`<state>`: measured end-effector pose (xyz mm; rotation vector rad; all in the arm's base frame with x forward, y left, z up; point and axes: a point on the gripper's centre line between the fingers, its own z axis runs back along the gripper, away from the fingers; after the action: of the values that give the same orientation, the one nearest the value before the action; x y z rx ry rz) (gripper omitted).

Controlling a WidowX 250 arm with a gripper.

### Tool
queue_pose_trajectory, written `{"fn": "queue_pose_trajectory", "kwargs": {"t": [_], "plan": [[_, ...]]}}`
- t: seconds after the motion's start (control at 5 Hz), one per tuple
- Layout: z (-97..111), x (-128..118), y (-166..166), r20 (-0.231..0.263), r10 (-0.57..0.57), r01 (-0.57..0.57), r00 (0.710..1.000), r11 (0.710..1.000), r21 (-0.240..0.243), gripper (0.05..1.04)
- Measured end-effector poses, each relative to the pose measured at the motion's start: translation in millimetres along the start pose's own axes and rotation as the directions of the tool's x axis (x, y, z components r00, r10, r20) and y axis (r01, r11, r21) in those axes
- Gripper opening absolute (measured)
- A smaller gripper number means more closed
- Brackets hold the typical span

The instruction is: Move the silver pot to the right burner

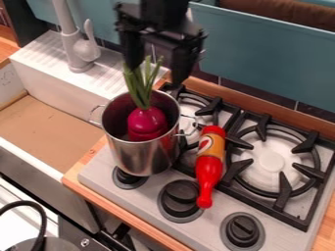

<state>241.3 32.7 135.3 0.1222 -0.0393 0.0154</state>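
The silver pot (pixel 140 154) stands at the stove's left side, over the left knob and the edge of the left burner (pixel 195 110). Inside it is a purple-red toy vegetable (pixel 146 123) whose green leaves rise above the rim. My black gripper (pixel 155 62) hangs above the pot's back part with its two fingers spread apart, the leaf tips between and just below them. The right burner (pixel 272 164) has a black grate and nothing on it.
A red bottle (pixel 210 169) with an orange label lies between the burners, close to the pot's right handle. Left are the sink (pixel 49 130) and faucet (pixel 77 44). Knobs (pixel 242 230) line the stove's front; a teal wall panel (pixel 262 63) is behind.
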Motion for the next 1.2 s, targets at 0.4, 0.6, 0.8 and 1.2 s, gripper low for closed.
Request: {"fn": "queue_pose_trajectory", "kwargs": {"t": [0.4,0.6,0.8,1.2], "plan": [[-28,-31,7,-0.001,-0.163,0.163,0.987,0.986,0.046,0.999],[-40,-40,6,-0.002,-0.264,0.263,0.965,0.962,0.07,0.999],[-48,-37,0,-0.03,-0.345,0.347,0.938,0.936,0.062,0.999],[-61,-39,-5,-0.089,-0.418,0.422,0.904,0.906,0.034,0.999]]}}
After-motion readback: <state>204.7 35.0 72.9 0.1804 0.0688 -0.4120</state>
